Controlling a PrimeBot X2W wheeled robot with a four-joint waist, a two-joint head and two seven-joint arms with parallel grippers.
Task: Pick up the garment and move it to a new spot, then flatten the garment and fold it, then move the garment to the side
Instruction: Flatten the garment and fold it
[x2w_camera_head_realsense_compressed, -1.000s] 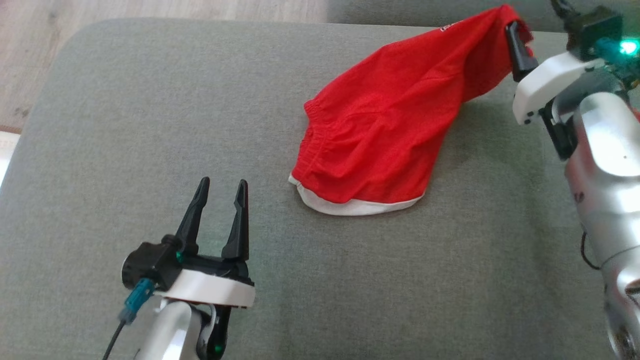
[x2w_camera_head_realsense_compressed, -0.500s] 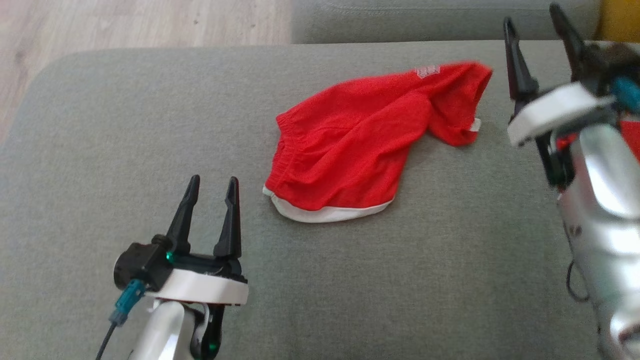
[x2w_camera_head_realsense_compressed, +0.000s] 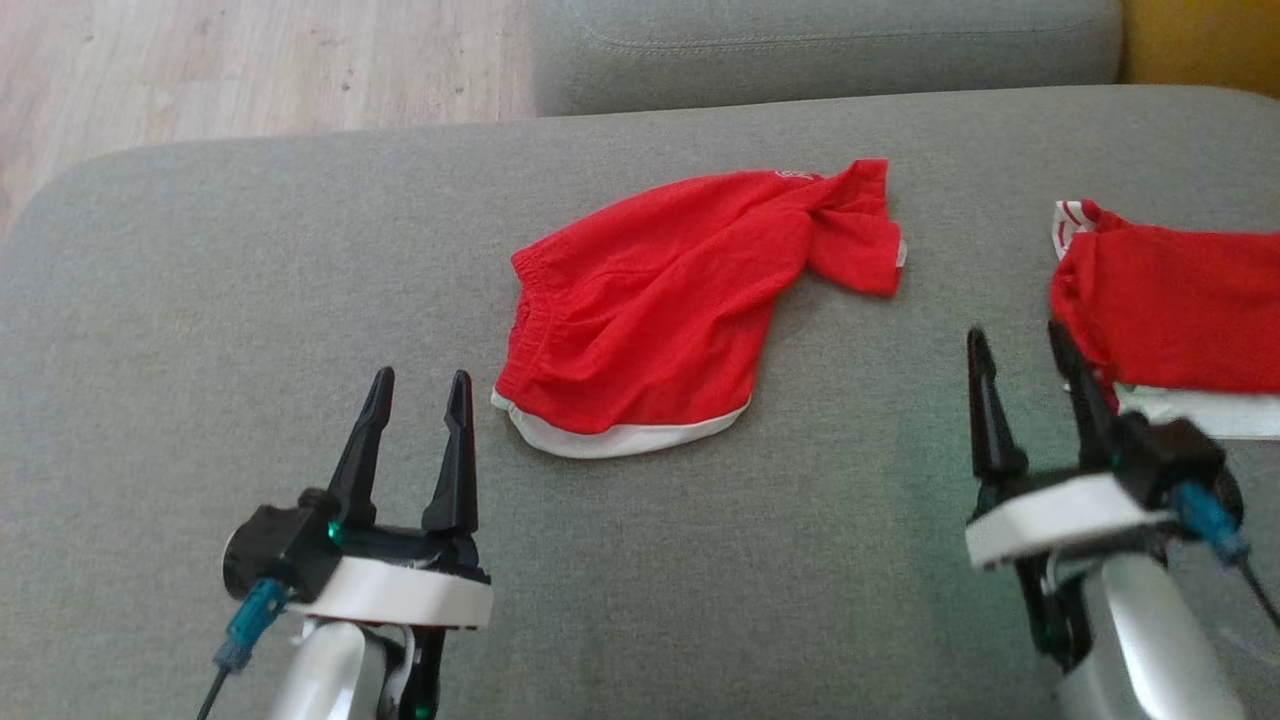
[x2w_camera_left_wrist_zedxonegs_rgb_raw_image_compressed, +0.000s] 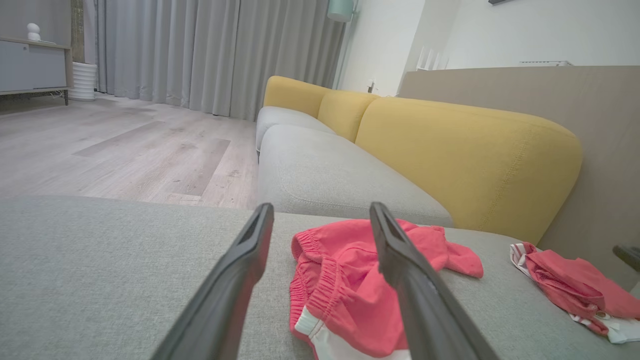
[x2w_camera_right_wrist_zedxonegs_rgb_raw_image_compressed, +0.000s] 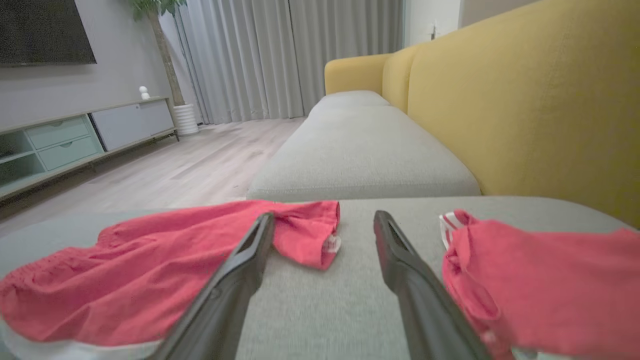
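The garment (x2w_camera_head_realsense_compressed: 660, 300), a pair of red shorts, lies loose and rumpled in the middle of the grey sofa seat (x2w_camera_head_realsense_compressed: 250, 300), touched by neither hand. It looks set down at its spot, so flattening comes next. To do that well, I would take two opposite edges at once: the gathered waistband (x2w_camera_head_realsense_compressed: 525, 275) on the left, and the twisted leg (x2w_camera_head_realsense_compressed: 850, 235) that bunches toward the far right. Pulling them gently apart, low over the seat, should let the folds slide out. The white hem (x2w_camera_head_realsense_compressed: 610, 440) nearest the robot curls under and likely needs a separate tug. Care is needed on the right, where a second red cloth (x2w_camera_head_realsense_compressed: 1180, 310) lies close by and could be caught by mistake.

The left hand (x2w_camera_head_realsense_compressed: 421, 374) hovers low before the hem, fingers spread and pointing at the shorts, holding nothing. The right hand (x2w_camera_head_realsense_compressed: 1016, 330) is likewise spread and empty, raised between the two cloths and aimed toward the twisted leg.
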